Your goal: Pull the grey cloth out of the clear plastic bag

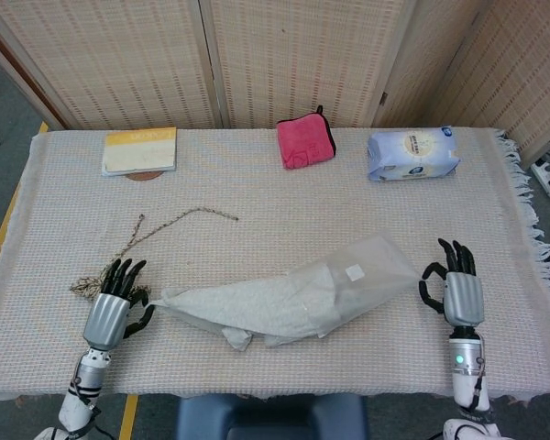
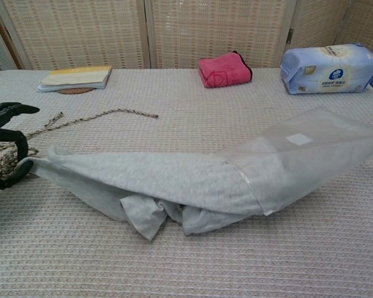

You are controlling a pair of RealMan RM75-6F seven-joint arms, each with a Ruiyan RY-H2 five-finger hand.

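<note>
The grey cloth [image 1: 247, 307] lies stretched across the near middle of the table, most of it drawn out of the clear plastic bag [image 1: 362, 278]; its right part is still inside the bag's mouth. My left hand [image 1: 113, 310] pinches the cloth's left end, just in front of the rope. At the right, my right hand [image 1: 460, 295] pinches the bag's closed end. In the chest view the cloth [image 2: 143, 180] trails from my left hand [image 2: 3, 146] at the left edge to the bag [image 2: 301, 155]; the right hand is out of that frame.
A coil of rope [image 1: 105, 286] lies right behind my left hand, its tail running toward the middle. Along the far edge sit a yellow book [image 1: 139, 149], a folded pink cloth [image 1: 305, 142] and a pack of wipes [image 1: 412, 153].
</note>
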